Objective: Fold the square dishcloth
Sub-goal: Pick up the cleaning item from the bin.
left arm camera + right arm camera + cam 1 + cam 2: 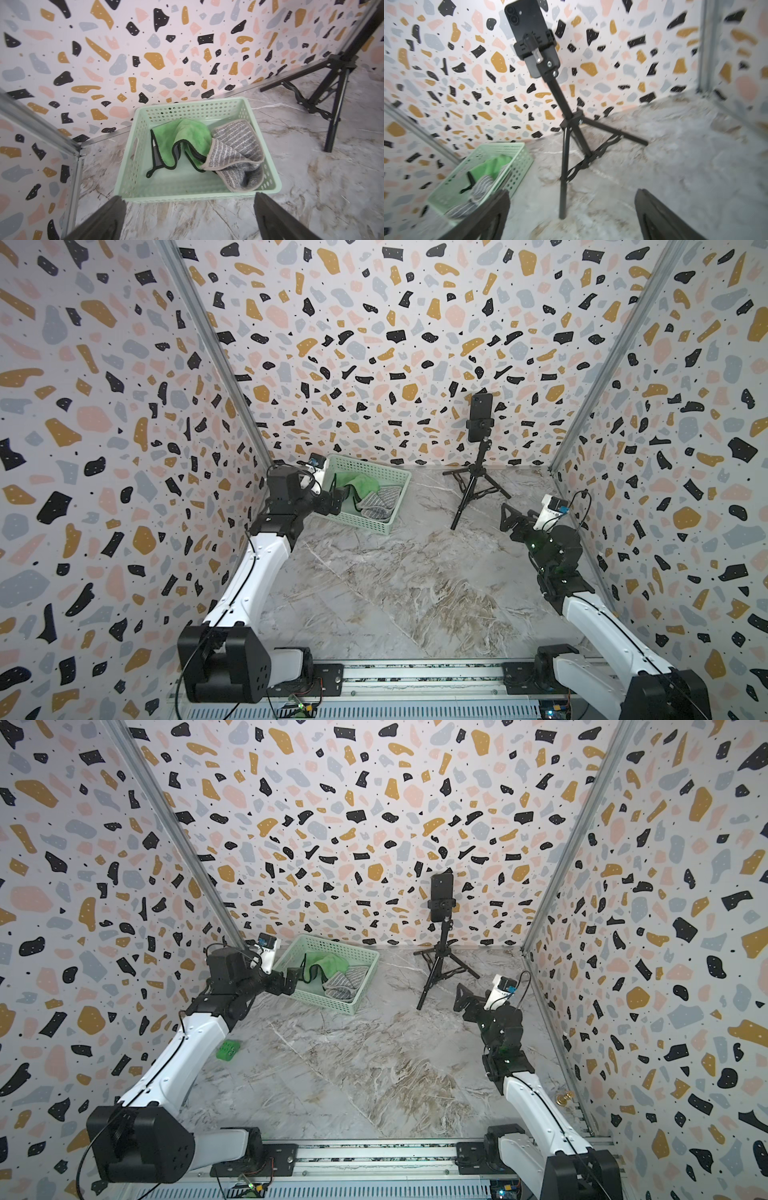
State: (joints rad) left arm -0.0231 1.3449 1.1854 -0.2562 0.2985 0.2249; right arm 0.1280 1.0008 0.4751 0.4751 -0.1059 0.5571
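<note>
Two crumpled cloths lie in a pale green basket (374, 466) (332, 940) (187, 104) at the back left. One is green with black trim (353, 483) (187, 135). The other is grey with stripes (380, 504) (234, 145) and partly overlaps the green one. I cannot tell which of them is the square dishcloth. My left gripper (347, 502) (189, 198) hovers open at the basket's near rim, holding nothing. My right gripper (509, 516) (572, 191) stands open over bare table at the right, pointing toward the tripod.
A black tripod (478, 481) (564, 145) holding a phone (480, 416) stands at the back, right of the basket. A small green block (227, 1050) lies by the left wall near the left arm. Patterned walls enclose three sides, and a metal rail (415, 676) runs along the front.
</note>
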